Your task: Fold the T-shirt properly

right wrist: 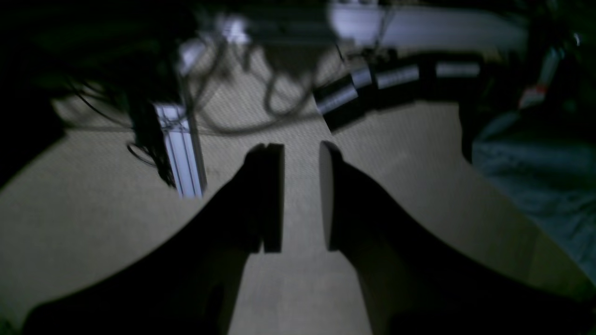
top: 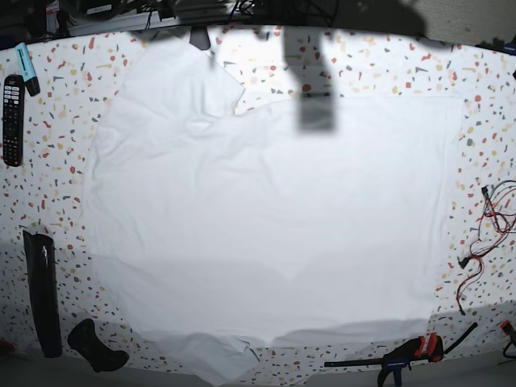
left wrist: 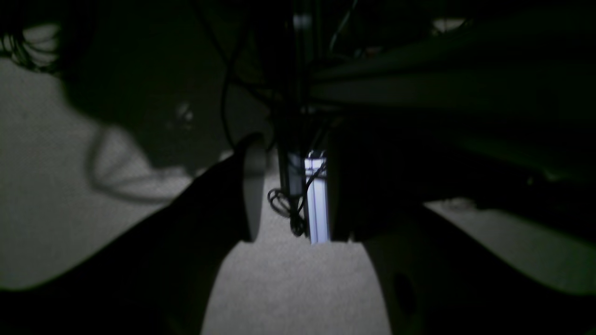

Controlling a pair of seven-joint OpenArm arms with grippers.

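Both claws read open to me: left claw (left wrist: 291,195) at centre frame shows a clear gap with nothing in it, and right claw (right wrist: 300,197) likewise, over bare floor. On my base view the T-shirt (top: 266,218) lies spread flat across mid-frame on the speckled table (top: 484,89), remote (top: 13,119) at far left.
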